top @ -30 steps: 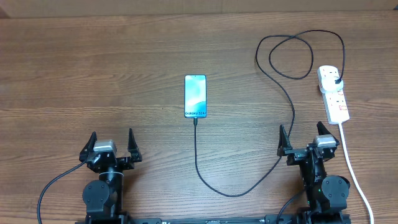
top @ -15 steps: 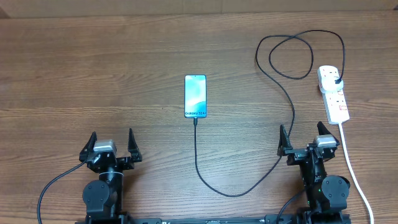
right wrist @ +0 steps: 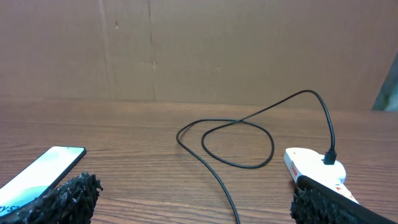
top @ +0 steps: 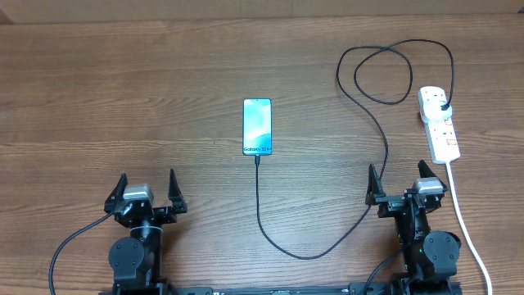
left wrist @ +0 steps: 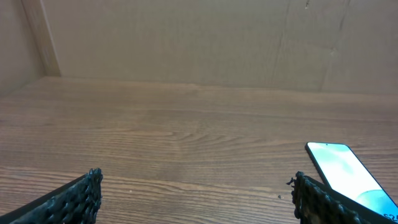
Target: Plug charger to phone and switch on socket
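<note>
Our left claw [top: 147, 182] and right claw [top: 396, 176] are spread; if we shove the right-edge socket [top: 440, 127], the cable [top: 259, 205] may leave the phone [top: 257, 126].

Left wrist: phone [left wrist: 342, 167] cut at frame's lower right corner, near end behind right finger of left tool [left wrist: 196, 182]. Right wrist: phone near end behind left finger of right tool [right wrist: 193, 183]; socket [right wrist: 308, 160] near part behind right finger; charger [right wrist: 329, 157] leaves bottom edge between fingers. Overhead: socket on/off state, charger tip seating at phone too small to tell.
</note>
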